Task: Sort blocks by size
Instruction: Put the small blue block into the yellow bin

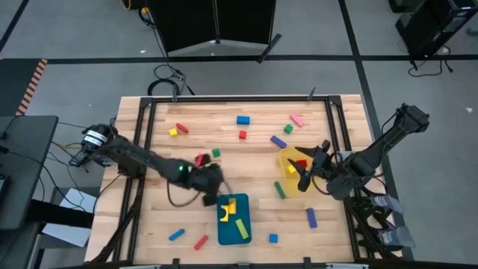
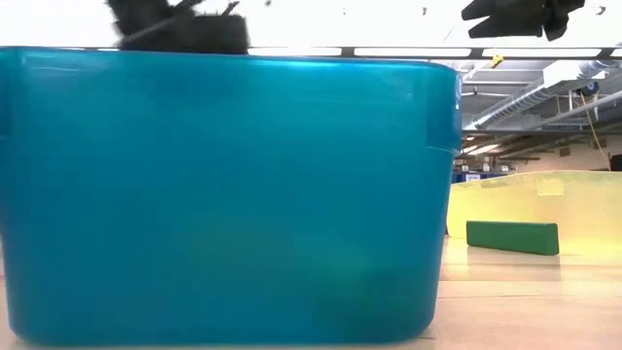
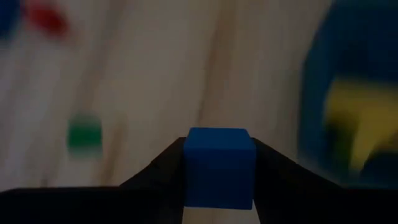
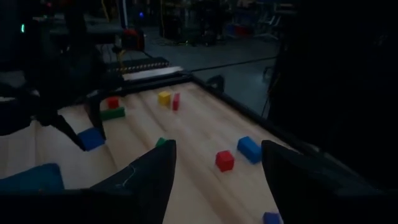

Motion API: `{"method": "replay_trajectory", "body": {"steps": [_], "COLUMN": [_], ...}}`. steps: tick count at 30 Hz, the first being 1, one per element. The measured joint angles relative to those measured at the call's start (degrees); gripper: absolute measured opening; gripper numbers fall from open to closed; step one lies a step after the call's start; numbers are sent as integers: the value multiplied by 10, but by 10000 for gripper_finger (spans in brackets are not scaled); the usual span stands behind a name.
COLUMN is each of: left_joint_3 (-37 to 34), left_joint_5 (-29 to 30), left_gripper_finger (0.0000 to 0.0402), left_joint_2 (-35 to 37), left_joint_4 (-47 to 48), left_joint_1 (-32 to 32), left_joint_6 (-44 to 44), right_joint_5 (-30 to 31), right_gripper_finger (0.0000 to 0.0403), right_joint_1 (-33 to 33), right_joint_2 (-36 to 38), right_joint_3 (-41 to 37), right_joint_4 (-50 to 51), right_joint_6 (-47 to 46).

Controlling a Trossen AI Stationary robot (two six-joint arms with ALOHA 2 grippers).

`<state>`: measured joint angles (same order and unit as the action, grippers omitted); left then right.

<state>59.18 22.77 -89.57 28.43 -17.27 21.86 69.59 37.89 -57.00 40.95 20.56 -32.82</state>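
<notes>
Blocks lie scattered over the wooden table, and one small blue cube is clamped between the fingers of the left gripper, which hangs just at the 11 o'clock corner of the blue tray near the table's 6 o'clock edge. That tray holds a yellow piece and a light green bar, so the cube is judged to be in transit, though which container suits it cannot be told. The translucent yellow bin, toward 3 o'clock, contains a red piece. The right gripper stands over that bin's 3 o'clock side with its fingers spread and nothing between them, apparently waiting. A green bar rests just at the bin's 6 o'clock side; a red cube, a pink bar and a purple bar are unsorted toward 12 o'clock. No brand, label or legible writing is visible on any item.
</notes>
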Motion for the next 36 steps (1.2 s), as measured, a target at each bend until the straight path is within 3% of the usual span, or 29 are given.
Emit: {"method": "replay_trajectory", "body": {"steps": [6,14,24,29,34,36], "left_joint_3": [43,165,404,444,434,420], "left_joint_5": [-48,-158,-223,-239,-255,-253], "left_gripper_finger": [140,140,140,145,283,319], "left_joint_2": [-32,-196,-405,-442,-428,-414], "left_joint_4": [-262,-434,-397,-357,-356,-364], "left_joint_1": [70,148,184,192,192,191], "left_joint_6": [-104,-111,-78,-47,-50,-50], "right_joint_5": [34,76,88,87,85,83], "right_gripper_finger": [245,242,243,241,242,242], "right_joint_1": [0,5,14,15,19,24], "right_joint_2": [31,62,72,71,71,70], "right_joint_3": [0,0,0,0,0,0], "right_joint_4": [-2,-29,-38,-39,-42,-42], "right_joint_6": [35,78,86,87,86,85]}}
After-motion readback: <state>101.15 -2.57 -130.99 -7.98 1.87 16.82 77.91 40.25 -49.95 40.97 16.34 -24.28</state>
